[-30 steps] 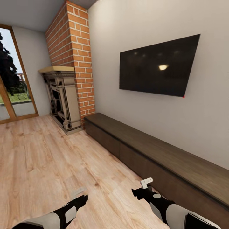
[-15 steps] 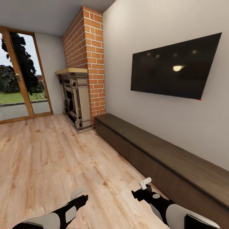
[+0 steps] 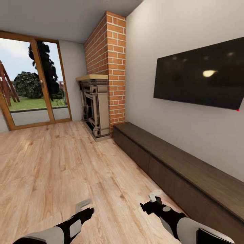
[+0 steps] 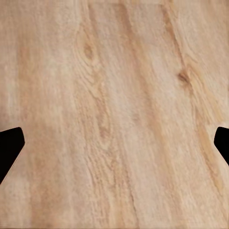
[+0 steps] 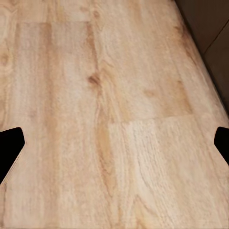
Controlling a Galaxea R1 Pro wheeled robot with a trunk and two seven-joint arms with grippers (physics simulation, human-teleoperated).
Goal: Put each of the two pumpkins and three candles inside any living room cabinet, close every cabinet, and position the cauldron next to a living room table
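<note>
Along the right-hand wall runs the cabinet (image 3: 176,166), that long dark console under the TV (image 3: 200,79), its long axis stretching away from me toward the brick fireplace (image 3: 96,108), every drawer front I can see sitting flush. My right gripper (image 3: 150,200) is the nearer claw by a good margin, with the console just off to its outer side; the right wrist view catches a dark corner of it (image 5: 210,33) beyond the floorboards. My left gripper (image 3: 84,206) hangs over bare wooden floor (image 3: 61,162), well apart from the console. Both claws are spread wide and carrying nothing (fingertips sit at the far edges of each wrist view). I'd say I'm between jobs, so the next move needs something to fetch first.
</note>
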